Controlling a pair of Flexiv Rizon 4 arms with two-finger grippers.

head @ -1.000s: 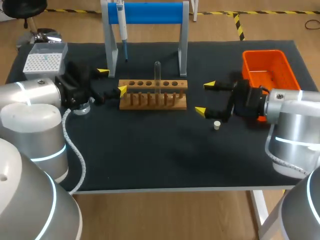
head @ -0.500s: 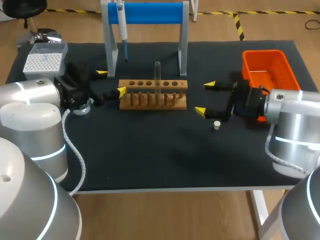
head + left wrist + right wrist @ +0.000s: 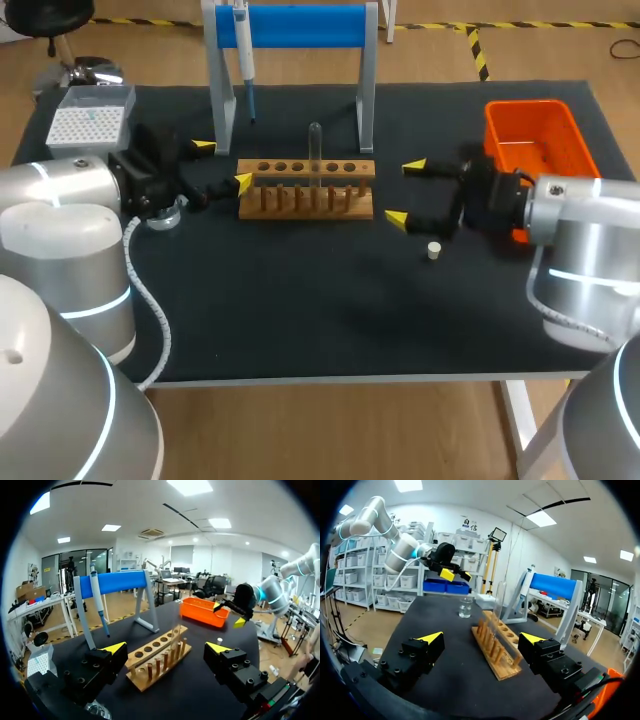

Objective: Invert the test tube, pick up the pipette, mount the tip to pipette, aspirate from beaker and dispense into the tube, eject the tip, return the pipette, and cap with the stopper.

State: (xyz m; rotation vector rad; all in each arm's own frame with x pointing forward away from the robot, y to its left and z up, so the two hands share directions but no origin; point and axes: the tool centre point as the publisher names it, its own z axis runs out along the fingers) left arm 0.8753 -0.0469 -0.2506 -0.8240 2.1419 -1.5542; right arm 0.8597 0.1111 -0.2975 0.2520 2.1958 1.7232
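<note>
Toward the middle of the tabletop (image 3: 320,300), nearer its far edge, the test tube (image 3: 315,148) stands upright in a hole of the wooden rack (image 3: 306,190), its clear shaft rising well above the top board; which end is up I cannot make out. It looks like thin glass, so I judge it light, stiff, slick and easy to crack. The best hold is a gentle pinch on the bare shaft above the rack, followed by a straight lift so it does not bind in the hole. The right gripper (image 3: 405,192) hangs just off the rack's right end, released, fingers spread wide and holding nothing. The left gripper (image 3: 224,165) sits at the rack's left end, likewise released and empty, with the beaker (image 3: 465,607) close by it. The small white stopper (image 3: 433,250) lies on the tabletop just in front of the right gripper. The pipette (image 3: 243,45) hangs on the blue stand (image 3: 300,25) at the far edge, the tip box (image 3: 85,125) is at the far left corner, and the orange bin (image 3: 535,130) is toward the far right corner. Compared with half a second ago, the right gripper has edged slightly closer to the rack, while the left arm, the tube and the stopper have not moved.
</note>
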